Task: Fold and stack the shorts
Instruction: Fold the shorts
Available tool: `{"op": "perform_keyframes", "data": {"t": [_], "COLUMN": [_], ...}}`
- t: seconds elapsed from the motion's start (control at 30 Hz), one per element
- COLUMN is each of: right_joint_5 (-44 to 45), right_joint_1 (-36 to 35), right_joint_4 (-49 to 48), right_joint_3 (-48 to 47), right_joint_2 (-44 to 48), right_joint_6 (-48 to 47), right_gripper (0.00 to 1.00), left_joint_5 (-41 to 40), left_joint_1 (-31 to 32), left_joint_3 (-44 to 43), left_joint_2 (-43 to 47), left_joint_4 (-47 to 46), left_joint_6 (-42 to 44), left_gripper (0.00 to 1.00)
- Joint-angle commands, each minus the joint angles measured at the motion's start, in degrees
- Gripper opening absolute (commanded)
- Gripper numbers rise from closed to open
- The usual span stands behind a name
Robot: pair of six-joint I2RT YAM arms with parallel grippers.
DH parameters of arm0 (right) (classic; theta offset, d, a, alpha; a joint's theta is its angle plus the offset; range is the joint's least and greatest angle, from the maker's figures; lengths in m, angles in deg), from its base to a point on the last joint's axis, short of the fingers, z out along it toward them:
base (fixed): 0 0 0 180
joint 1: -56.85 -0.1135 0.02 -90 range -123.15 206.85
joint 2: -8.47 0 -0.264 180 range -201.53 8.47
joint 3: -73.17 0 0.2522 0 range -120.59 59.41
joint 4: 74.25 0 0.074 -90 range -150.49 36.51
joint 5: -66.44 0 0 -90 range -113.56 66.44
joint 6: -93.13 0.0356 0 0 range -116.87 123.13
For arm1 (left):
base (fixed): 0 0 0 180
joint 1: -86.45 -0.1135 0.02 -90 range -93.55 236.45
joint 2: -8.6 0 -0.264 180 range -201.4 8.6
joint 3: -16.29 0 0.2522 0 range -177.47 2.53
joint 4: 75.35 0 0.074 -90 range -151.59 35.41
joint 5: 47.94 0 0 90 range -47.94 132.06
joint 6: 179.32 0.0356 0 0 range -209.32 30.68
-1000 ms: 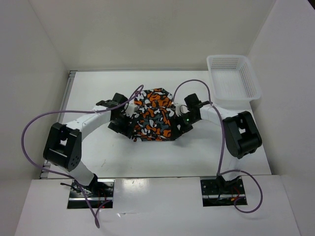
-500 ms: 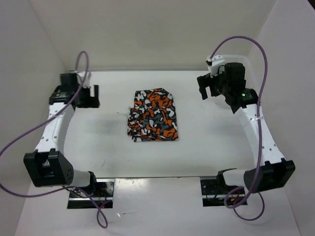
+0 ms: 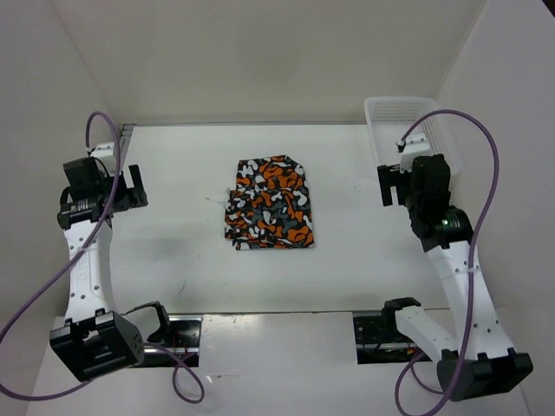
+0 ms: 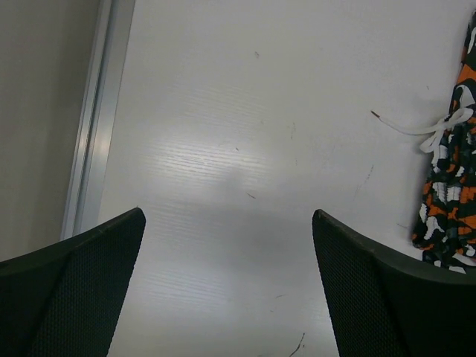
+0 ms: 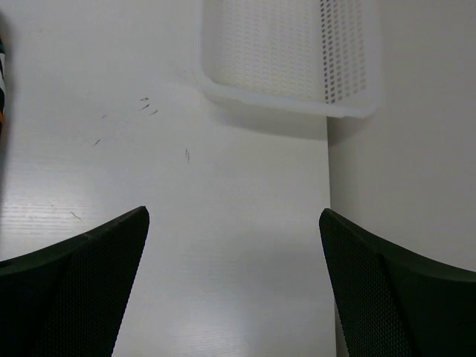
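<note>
The shorts (image 3: 269,204), printed in orange, black, white and grey-teal blotches, lie folded in a neat pile in the middle of the white table. Their left edge and a white drawstring show at the right of the left wrist view (image 4: 451,193). My left gripper (image 3: 136,186) hangs open and empty over the table's left side, well clear of the shorts. My right gripper (image 3: 387,184) hangs open and empty over the right side. In each wrist view the two dark fingers stand wide apart over bare table.
A white plastic mesh basket (image 3: 408,130) stands at the back right corner, also in the right wrist view (image 5: 286,52). A metal rail (image 4: 93,119) runs along the table's left edge. White walls close in on three sides.
Both arms let go of the shorts and drew back from the pile, the left to the left side, the right to the right side. The shorts stay folded in place.
</note>
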Motion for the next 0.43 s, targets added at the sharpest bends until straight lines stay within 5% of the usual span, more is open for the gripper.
{"op": "perform_keyframes", "data": {"t": [0.0, 0.4], "right_joint_5": [2.9, 1.5], "right_joint_1": [0.1, 0.1], "right_joint_4": [-1.6, -1.1], "right_joint_3": [3.2, 9.2], "right_joint_2": [4.4, 11.7], "right_joint_6": [0.4, 0.4], "right_gripper": [1.00, 1.00], "left_joint_5": [1.9, 1.2], "left_joint_1": [-0.6, -0.6], "left_joint_3": [1.1, 5.4], "left_joint_2": [3.4, 10.5], "left_joint_4": [-1.4, -0.3], "left_joint_6": [0.2, 0.2], "left_gripper": [1.00, 1.00]}}
